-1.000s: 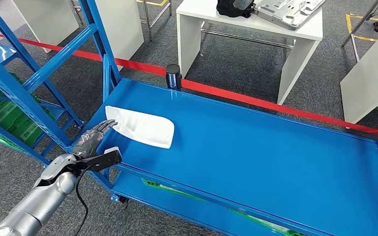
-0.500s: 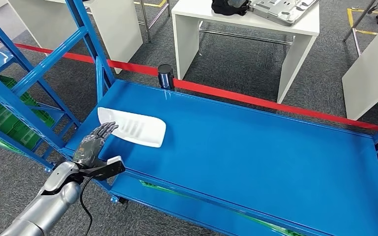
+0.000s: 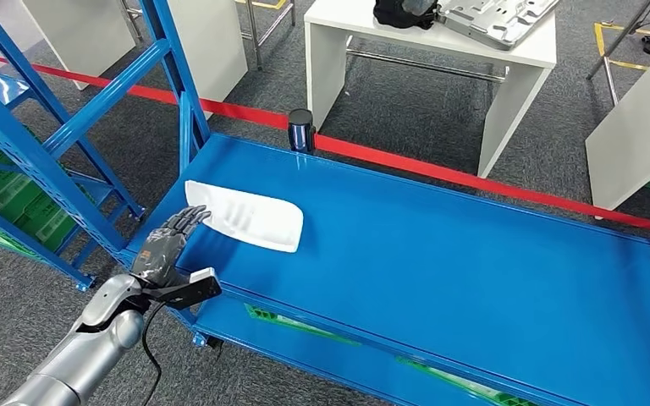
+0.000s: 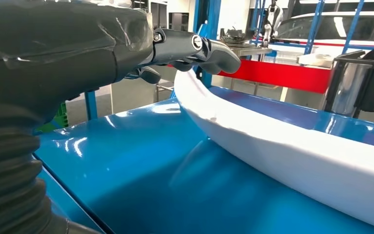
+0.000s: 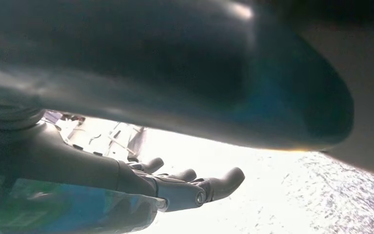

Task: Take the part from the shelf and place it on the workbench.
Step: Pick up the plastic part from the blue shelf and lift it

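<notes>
On the blue shelf [image 3: 440,245], toward its left end, the white part [image 3: 245,216] lies flat. Behind the red tape stands the white workbench [image 3: 440,38]. Left hand [image 3: 169,245] reaches in, fingers spread and empty, tips at the part's near end. My guess: it's at the reaching step; next it must close on that edge and lift. Right hand [image 5: 175,187] hangs empty, fingers loose.

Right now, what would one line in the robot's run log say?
stage: reaching | left hand: open, fingertips at near end of white part | part: flat on blue shelf, not lifted | right hand: open, holds nothing
</notes>
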Robot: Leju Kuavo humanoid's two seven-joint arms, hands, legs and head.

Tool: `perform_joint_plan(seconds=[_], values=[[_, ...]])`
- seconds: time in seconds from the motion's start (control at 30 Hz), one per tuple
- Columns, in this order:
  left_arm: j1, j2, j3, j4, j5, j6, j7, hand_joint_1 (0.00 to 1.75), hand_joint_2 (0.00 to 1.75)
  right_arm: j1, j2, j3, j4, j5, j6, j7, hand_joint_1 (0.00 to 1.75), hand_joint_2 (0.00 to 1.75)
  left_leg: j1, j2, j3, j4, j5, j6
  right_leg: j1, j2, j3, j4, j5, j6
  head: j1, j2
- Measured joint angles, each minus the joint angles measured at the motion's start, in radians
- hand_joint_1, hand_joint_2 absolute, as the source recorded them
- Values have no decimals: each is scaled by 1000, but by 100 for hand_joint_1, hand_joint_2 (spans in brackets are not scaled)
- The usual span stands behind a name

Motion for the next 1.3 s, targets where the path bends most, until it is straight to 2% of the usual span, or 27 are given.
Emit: perform_joint_plan(seconds=[0.03,0.1,0.2,0.27,0.3,0.37,0.4,0.43,0.47,0.5,0.53,0.6,0.63,0.7,0.77,0.8,0.83,0.9,0.93,0.97,1.0,1.03,1.07,1.1,1.13,1.23,1.3], values=[[-1,-1,-1,0,0,0,0,0,175,0,0,0,0,0,-1,0,0,0,0,0,-1,4,-2,-3,0,-1,39,-81,29,4,0,0],[-2,-1,-1,0,0,0,-1,0,175,-2,-1,0,0,0,-2,-1,0,0,-5,-1,-4,12,-7,-11,1,-2,96,-195,68,-2,0,0],[-3,-1,-1,0,2,1,-3,0,175,-2,0,1,0,2,-3,-4,0,0,-6,0,-9,17,-9,-22,3,-1,104,-211,78,-21,-2,0],[-3,1,-1,0,4,1,-6,0,175,-2,0,1,0,3,-2,-4,0,0,-2,0,-22,45,-30,-32,-2,-1,105,-213,80,-30,-3,0],[-3,2,-2,0,4,1,-9,0,175,-2,0,2,0,3,-2,-4,0,0,0,0,-42,87,-55,-39,-4,-1,106,-213,81,-34,-4,0],[-2,3,-4,0,5,0,-16,0,175,-2,-1,2,0,1,-1,-4,0,0,6,1,-107,224,-121,-49,-3,0,105,-213,82,-38,-5,0],[-1,3,-8,1,5,-1,-20,0,175,-2,-1,2,0,0,-1,-4,0,0,8,1,-138,288,-143,-51,-3,0,104,-213,82,-39,-5,0],[-1,2,-11,1,4,-3,-25,0,175,-2,0,3,0,-3,-1,-4,0,0,9,1,-155,322,-148,-52,-2,0,104,-213,82,-39,-5,0],[-2,1,-16,1,3,-6,-30,0,175,-2,0,4,0,-4,-1,-4,0,0,10,1,-151,312,-131,-51,-1,0,105,-213,81,-39,-5,0],[-6,-1,-21,2,2,-10,-36,0,175,-2,0,6,0,-7,-1,-5,0,0,10,1,-127,260,-99,-47,-1,1,106,-213,81,-39,-5,0],[-12,-3,-26,2,0,-14,-42,0,175,-3,1,7,0,-9,-1,-5,0,0,9,1,-89,182,-61,-41,0,1,107,-213,81,-38,-5,0],[-29,-8,-40,2,-4,-22,-52,0,175,-5,3,9,0,-12,-1,-5,0,0,4,1,-25,55,-20,-29,4,2,105,-213,82,-36,-5,0],[-38,-12,-48,2,-5,-26,-57,0,175,-6,5,10,0,-13,-2,-5,0,0,1,1,-12,27,-16,-25,6,2,103,-213,83,-32,-5,0],[-52,-20,-65,3,-6,-36,-66,0,175,-7,7,10,0,-15,-2,-5,0,0,-4,1,-10,18,-16,-19,5,1,102,-217,86,-21,-5,0],[-65,-32,-82,4,-6,-44,-73,0,175,-7,8,11,0,-17,-3,-5,0,0,-1,3,0,3,-6,-7,6,0,92,-200,76,-14,-4,0],[-72,-39,-90,4,-6,-46,-76,0,175,-8,8,11,0,-18,-3,-5,0,0,2,4,4,-5,0,-1,6,0,76,-167,58,-15,-2,0],[-77,-46,-97,5,-6,-48,-77,0,175,-8,8,11,0,-18,-4,-5,0,0,3,5,6,-10,4,3,6,-1,47,-108,31,-18,-1,0],[-82,-55,-109,7,-6,-49,-78,0,175,-7,8,11,0,-19,-5,-6,0,0,1,5,4,-11,5,6,5,-1,-22,35,-23,-20,0,0],[-82,-58,-114,9,-6,-50,-78,0,175,-6,8,11,0,-19,-5,-6,0,0,0,5,4,-11,5,6,4,-1,-45,80,-35,-17,0,0],[-82,-61,-119,11,-5,-50,-79,0,175,-5,8,11,0,-19,-5,-6,0,0,0,5,4,-10,5,5,2,-1,-47,82,-29,-9,0,0],[-83,-64,-123,13,-4,-51,-82,0,175,-4,7,12,0,-19,-5,-6,0,0,0,4,4,-9,4,4,0,-1,-26,37,-7,1,0,0],[-86,-66,-127,14,-3,-51,-86,0,175,-4,6,12,0,-20,-6,-6,0,0,1,3,3,-5,3,2,-2,-2,11,-37,23,10,0,0],[-89,-69,-132,15,-1,-52,-91,0,175,-4,6,12,0,-21,-6,-6,0,0,-1,1,2,0,0,-2,-4,-3,48,-114,51,14,0,0],[-93,-72,-138,16,0,-54,-96,0,175,-4,5,12,0,-22,-8,-6,0,0,-3,0,-1,6,-3,-7,-4,-3,77,-172,71,12,0,0],[-98,-75,-144,17,2,-57,-101,0,175,-5,5,12,0,-24,-9,-6,0,0,-5,0,-4,11,-6,-11,-4,-3,92,-204,81,6,-1,0],[-114,-84,-164,21,5,-65,-110,0,175,-7,6,12,0,-28,-13,-6,0,0,-4,0,-10,16,-9,-24,-2,-2,96,-213,88,-16,-1,0],[-124,-89,-173,22,8,-66,-113,0,175,-8,7,12,0,-30,-15,-6,0,0,0,0,-29,57,-37,-35,-8,-1,98,-216,91,-26,-2,0]])
